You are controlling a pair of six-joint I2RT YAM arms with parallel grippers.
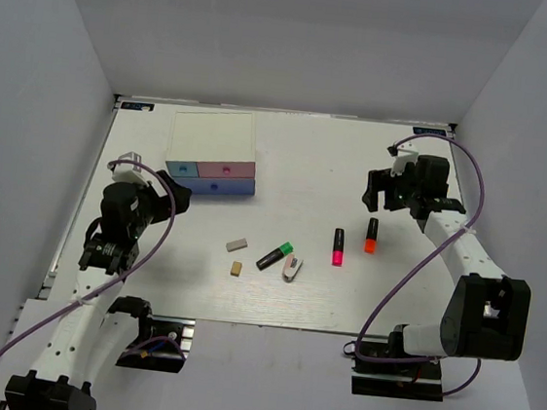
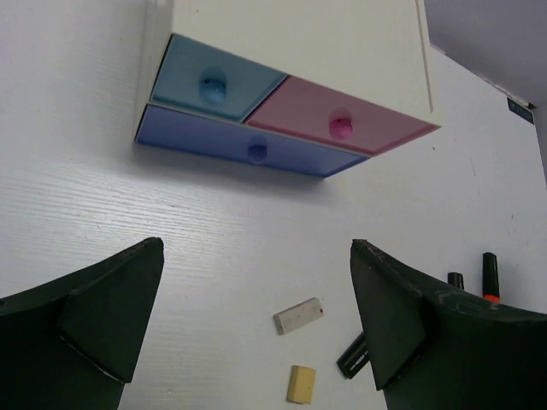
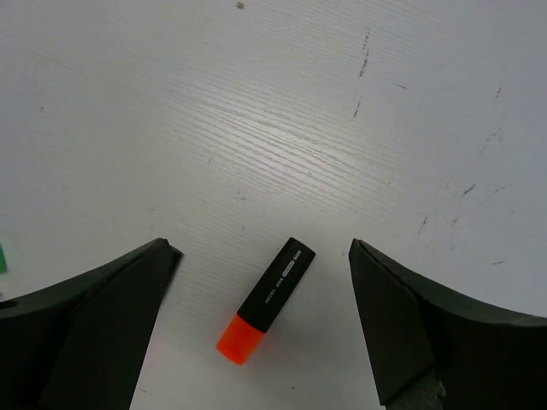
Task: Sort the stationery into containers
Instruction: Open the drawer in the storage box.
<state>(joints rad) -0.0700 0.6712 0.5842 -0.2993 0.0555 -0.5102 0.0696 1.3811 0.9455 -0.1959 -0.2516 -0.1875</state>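
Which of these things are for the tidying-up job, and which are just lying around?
For the job: drawer box, green marker, pink-red marker, orange-red marker, white-pink piece, grey-white eraser, tan eraser.

Just there: table, grey walls. No loose item looks spare.

Drawer box (image 1: 212, 140) stands with drawers shut; nearer and rightward lie grey eraser (image 1: 238, 245), tan eraser (image 1: 235, 270), green marker (image 1: 275, 255), white-pink piece (image 1: 291, 268), pink marker (image 1: 338, 247), orange marker (image 1: 371, 235).

Light even, diffuse, from above. Table (image 1: 356, 165) bright; mild glare patch in right wrist view. Soft shadow under drawer box (image 2: 299, 51). Focus sharp.
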